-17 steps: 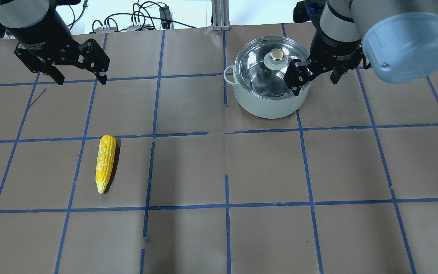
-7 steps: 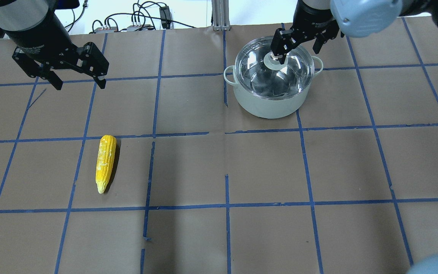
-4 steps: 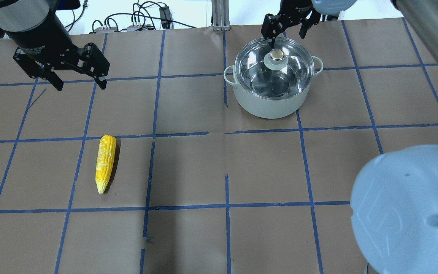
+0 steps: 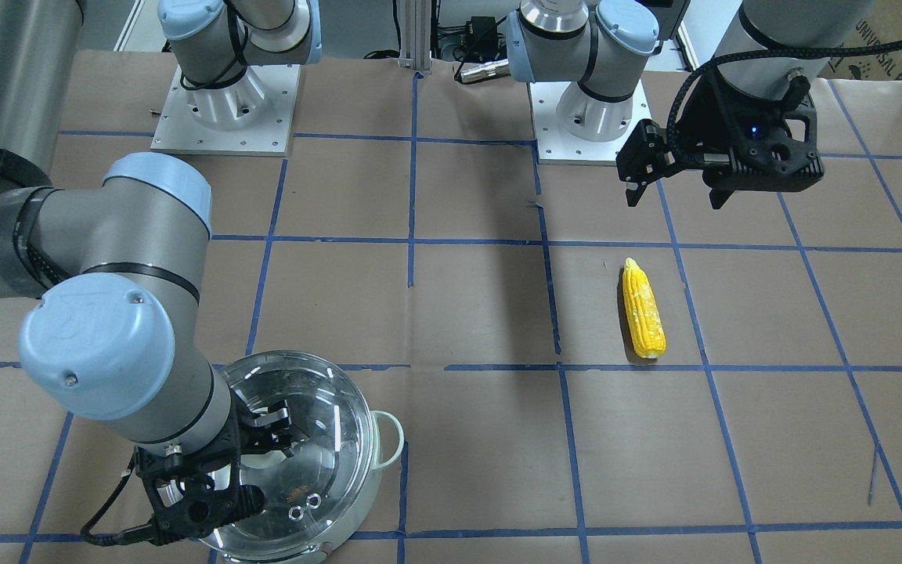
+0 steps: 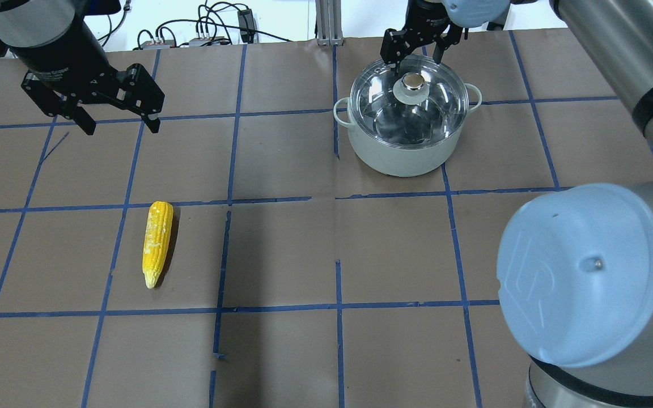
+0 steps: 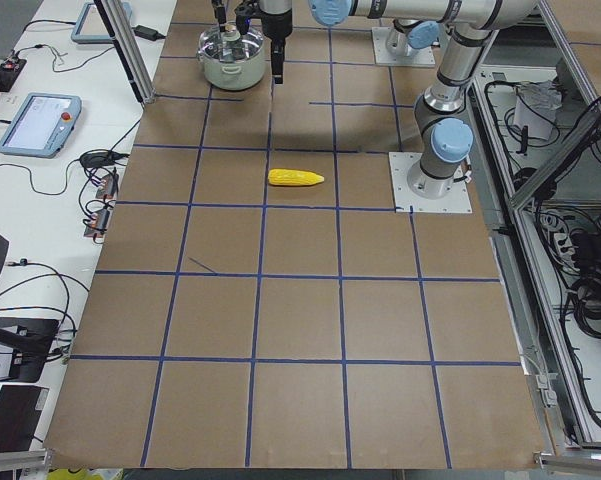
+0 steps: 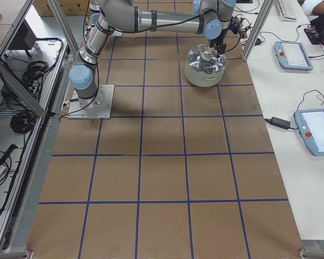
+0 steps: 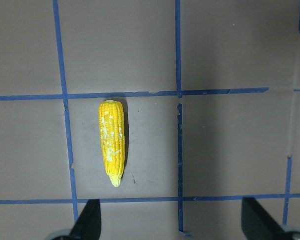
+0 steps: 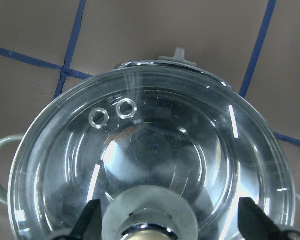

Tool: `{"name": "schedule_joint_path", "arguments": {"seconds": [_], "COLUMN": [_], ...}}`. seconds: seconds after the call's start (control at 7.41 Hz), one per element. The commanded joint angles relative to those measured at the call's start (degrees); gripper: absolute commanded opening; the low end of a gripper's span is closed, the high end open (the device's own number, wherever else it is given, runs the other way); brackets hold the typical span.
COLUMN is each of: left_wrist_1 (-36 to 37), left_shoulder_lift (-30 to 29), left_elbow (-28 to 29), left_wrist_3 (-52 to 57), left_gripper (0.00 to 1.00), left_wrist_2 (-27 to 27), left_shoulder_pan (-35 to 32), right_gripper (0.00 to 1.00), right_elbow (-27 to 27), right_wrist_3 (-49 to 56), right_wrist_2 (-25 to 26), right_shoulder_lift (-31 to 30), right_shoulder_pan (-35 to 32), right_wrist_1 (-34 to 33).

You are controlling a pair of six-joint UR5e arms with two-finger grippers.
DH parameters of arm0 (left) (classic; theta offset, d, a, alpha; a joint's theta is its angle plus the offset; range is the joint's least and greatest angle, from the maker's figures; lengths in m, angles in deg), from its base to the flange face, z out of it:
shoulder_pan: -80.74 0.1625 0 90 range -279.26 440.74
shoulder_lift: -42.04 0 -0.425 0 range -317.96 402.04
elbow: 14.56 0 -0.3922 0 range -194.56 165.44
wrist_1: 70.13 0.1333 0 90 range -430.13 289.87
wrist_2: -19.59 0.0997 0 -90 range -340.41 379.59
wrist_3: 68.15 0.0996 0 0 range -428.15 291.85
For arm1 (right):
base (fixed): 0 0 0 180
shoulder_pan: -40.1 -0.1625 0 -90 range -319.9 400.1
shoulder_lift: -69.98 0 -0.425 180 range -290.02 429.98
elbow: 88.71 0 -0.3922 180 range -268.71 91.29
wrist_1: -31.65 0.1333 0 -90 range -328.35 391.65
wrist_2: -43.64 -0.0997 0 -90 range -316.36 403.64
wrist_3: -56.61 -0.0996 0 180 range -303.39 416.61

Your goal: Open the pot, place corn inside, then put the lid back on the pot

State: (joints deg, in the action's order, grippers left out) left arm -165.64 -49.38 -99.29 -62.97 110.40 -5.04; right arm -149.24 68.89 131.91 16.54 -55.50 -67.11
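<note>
The pot (image 5: 406,148) stands at the far right of the table with the glass lid (image 5: 417,113) on it and the knob (image 5: 413,82) on top. My right gripper (image 5: 417,55) is open and hovers over the lid's far side, just behind the knob. In the right wrist view its fingertips (image 9: 91,220) stand on either side of the knob (image 9: 150,215) without touching it. The corn (image 5: 157,243) lies on the table at the left, tip toward me. My left gripper (image 5: 121,122) is open and empty, high above and beyond the corn (image 8: 113,142).
The right arm's elbow (image 5: 581,272) fills the lower right of the overhead view. Cables and an aluminium post (image 5: 329,20) sit beyond the table's far edge. The two arm bases (image 4: 592,117) are bolted on the robot's side.
My right gripper has swung from the pot's right side across the lid to behind the knob, still open. Its elbow has come into view at lower right. The left arm barely moved.
</note>
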Motion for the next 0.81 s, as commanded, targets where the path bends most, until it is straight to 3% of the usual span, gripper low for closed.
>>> {"name": "schedule_joint_path", "arguments": {"seconds": [0.0, 0.67], "left_wrist_1": [0.1, 0.1], "left_shoulder_lift": [0.1, 0.1], "left_elbow": [0.0, 0.0], "left_wrist_3": [0.0, 0.0], "left_gripper": [1.00, 1.00], "left_wrist_2": [0.0, 0.0], "left_shoulder_pan": [0.0, 0.0], "right_gripper": [0.95, 0.91], "right_elbow": [-1.2, -3.3], "right_wrist_3": [-0.7, -0.9], "right_wrist_2": [-0.2, 0.0], "right_shoulder_lift": [-0.5, -1.0], "right_shoulder_pan": [-1.3, -0.6], "right_wrist_1": [0.3, 0.5]}}
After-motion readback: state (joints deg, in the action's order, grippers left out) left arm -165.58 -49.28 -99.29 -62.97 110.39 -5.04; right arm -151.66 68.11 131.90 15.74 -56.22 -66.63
